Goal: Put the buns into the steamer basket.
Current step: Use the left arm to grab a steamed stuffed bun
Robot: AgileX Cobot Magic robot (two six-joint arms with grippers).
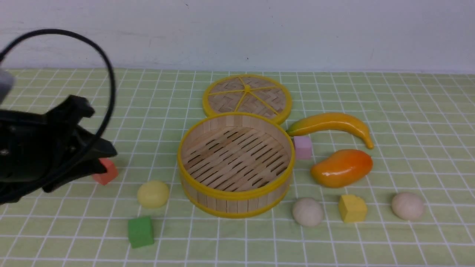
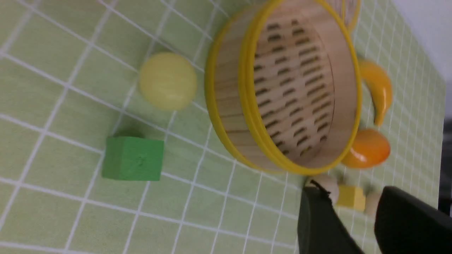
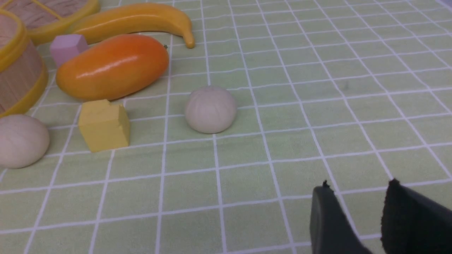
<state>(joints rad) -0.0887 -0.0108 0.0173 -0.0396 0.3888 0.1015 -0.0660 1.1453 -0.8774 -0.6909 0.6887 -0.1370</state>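
The steamer basket [image 1: 236, 193] stands empty at the table's middle; it also shows in the left wrist view [image 2: 229, 106]. The pale yellow bun [image 1: 153, 194] lies just left of it, also in the left wrist view [image 2: 167, 81]. One off-white bun [image 1: 307, 211] lies at the basket's front right, and the other [image 1: 407, 205] lies farther right. Both show in the right wrist view, the nearer-to-basket bun [image 3: 22, 140] and the other bun [image 3: 210, 109]. My left gripper [image 1: 96, 129] is open and empty, left of the yellow bun; it also shows in its wrist view [image 2: 349, 190]. My right gripper [image 3: 357, 186] is open and empty, apart from the buns.
The flat woven lid [image 1: 247, 97] lies behind the basket. A banana [image 1: 334, 124], mango [image 1: 341, 167] and pink cube [image 1: 302, 147] sit right of the basket. A yellow cube [image 1: 352, 208] lies between the off-white buns. A green cube [image 1: 140, 231] and red cube [image 1: 107, 172] lie at front left.
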